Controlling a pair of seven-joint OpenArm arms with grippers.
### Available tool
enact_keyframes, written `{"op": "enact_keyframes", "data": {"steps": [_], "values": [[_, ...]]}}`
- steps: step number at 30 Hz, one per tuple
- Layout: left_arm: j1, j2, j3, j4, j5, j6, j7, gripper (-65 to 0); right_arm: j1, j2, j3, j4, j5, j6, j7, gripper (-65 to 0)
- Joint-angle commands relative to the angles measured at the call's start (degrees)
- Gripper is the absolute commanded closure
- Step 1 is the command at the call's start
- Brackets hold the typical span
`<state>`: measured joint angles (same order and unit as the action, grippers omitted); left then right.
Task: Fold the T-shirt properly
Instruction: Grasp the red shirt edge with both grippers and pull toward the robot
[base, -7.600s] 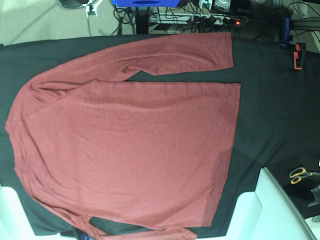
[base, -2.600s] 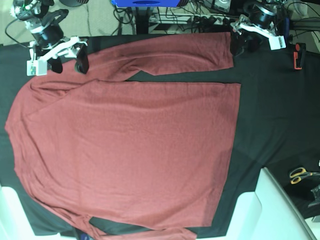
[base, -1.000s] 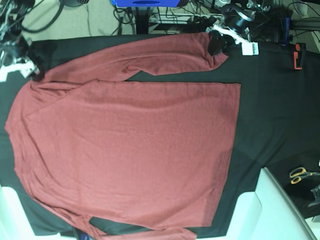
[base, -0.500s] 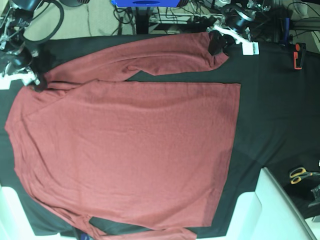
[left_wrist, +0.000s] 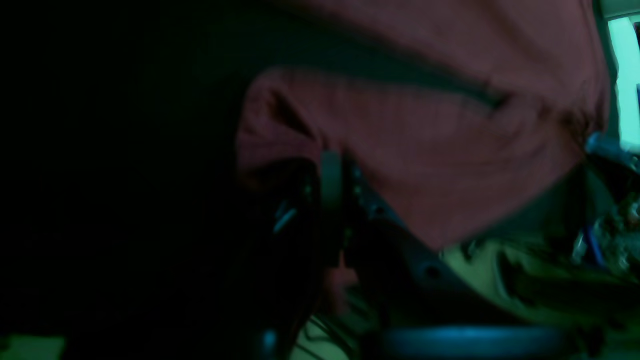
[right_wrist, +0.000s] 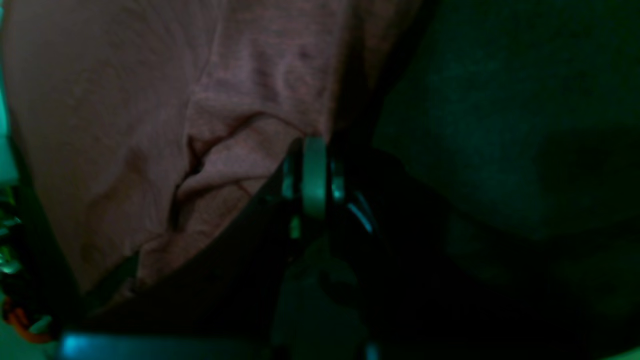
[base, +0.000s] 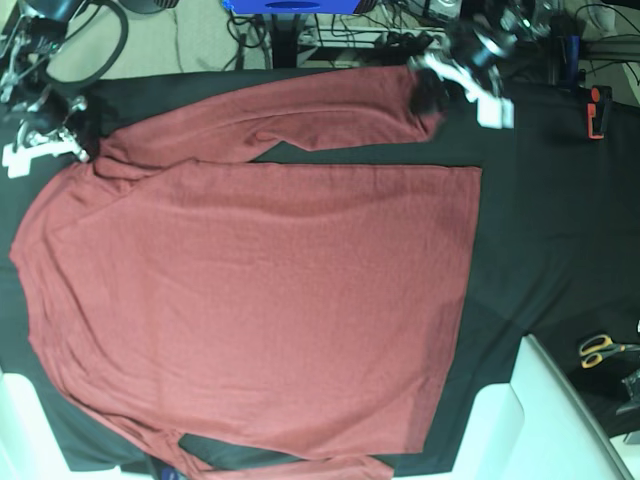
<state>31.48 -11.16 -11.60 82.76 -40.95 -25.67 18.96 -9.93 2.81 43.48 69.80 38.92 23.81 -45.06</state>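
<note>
The T-shirt (base: 260, 300) lies flat on the black-covered table (base: 560, 230), its far sleeve running left-right. The left fingers (base: 432, 97) pinch the cuff; the right fingers (base: 82, 150) pinch the shoulder, both clamped tight on fabric.

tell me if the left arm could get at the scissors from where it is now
Probably not right away: the left gripper is shut on the T-shirt sleeve cuff, and the scissors lie far off, across bare black cloth.
</note>
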Motion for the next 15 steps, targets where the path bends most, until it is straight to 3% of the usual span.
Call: {"op": "enact_keyframes", "data": {"steps": [1, 5, 15], "values": [[0.30, -0.23, -1.28, 2.56, -0.59, 0.04, 0.86, 0.0, 0.22, 0.84, 0.16, 2.07, 1.04, 0.14, 0.00, -0.2], [-1.29, -0.23, -3.31, 7.30, -0.59, 0.66, 6.84, 0.0, 1.36, 1.10, 0.16, 4.44, 1.04, -6.89, -2.99, -0.2], [-7.44, 0.56, -6.82, 7.57, -0.59, 0.66, 17.30, 0.0, 6.11, 2.60, -0.01, 4.62, 0.86, -15.51, -6.33, -0.2]]}}
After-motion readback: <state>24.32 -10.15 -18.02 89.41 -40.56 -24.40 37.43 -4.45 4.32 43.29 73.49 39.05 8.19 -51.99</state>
